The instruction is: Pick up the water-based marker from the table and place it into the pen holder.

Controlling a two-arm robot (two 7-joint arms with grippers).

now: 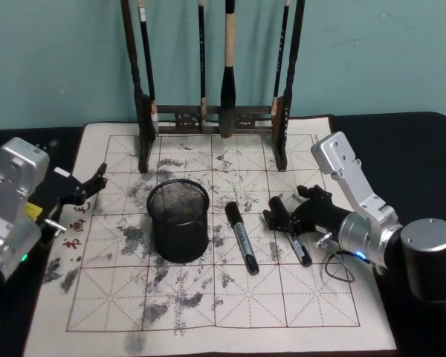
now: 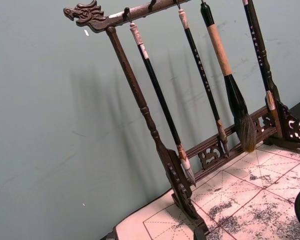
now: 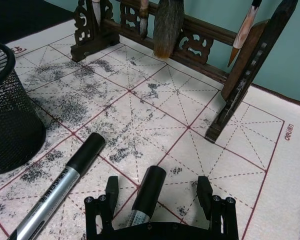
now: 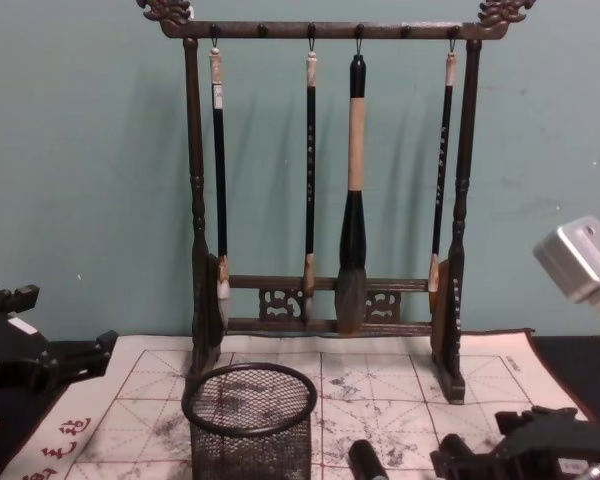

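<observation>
Here, the right wrist view shows the right gripper (image 3: 158, 181) open wide astride a marker (image 3: 144, 202) lying on the mat (image 3: 190, 100), pads clear of it; a second marker (image 3: 60, 186) lies between it and the holder (image 3: 10, 120); the head view adds the left gripper (image 1: 93, 186), open, at the mat's left edge.

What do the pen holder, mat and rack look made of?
Pen holder: black wire mesh, likely metal, matte; you see through its wall. Mat: cream felt-like cloth, fuzzy, ink-stained. Rack: dark carved wood, apparently, slightly glossy.
</observation>
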